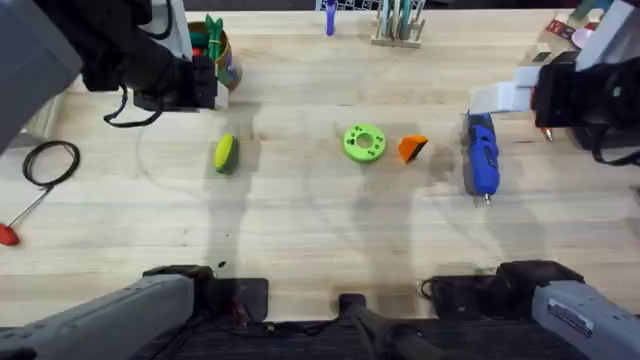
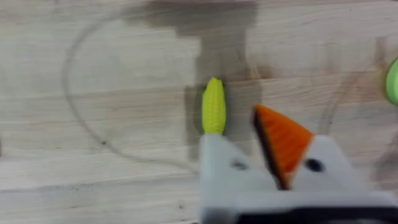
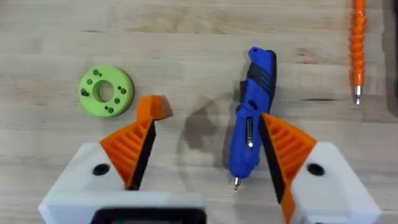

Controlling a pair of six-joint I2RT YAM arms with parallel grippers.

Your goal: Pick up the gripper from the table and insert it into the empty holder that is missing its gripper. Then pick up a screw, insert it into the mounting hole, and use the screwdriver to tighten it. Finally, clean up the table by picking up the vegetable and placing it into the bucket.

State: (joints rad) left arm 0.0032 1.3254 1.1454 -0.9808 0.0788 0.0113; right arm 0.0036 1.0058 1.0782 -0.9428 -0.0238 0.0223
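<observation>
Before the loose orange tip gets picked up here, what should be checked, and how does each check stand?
1. Gripper lies free on the table, beside the green disc: ok.
2. Right gripper open, both orange pads present: ok.
3. Holder on the left gripper lacks its tip: ok, ready to receive.
4. Screwdriver lies clear of the tip: ok.
5. Vegetable still on the table, not in the bucket: ok for later.
6. Screws located: cannot tell.

Bright even light, soft shadows, slight blur
</observation>
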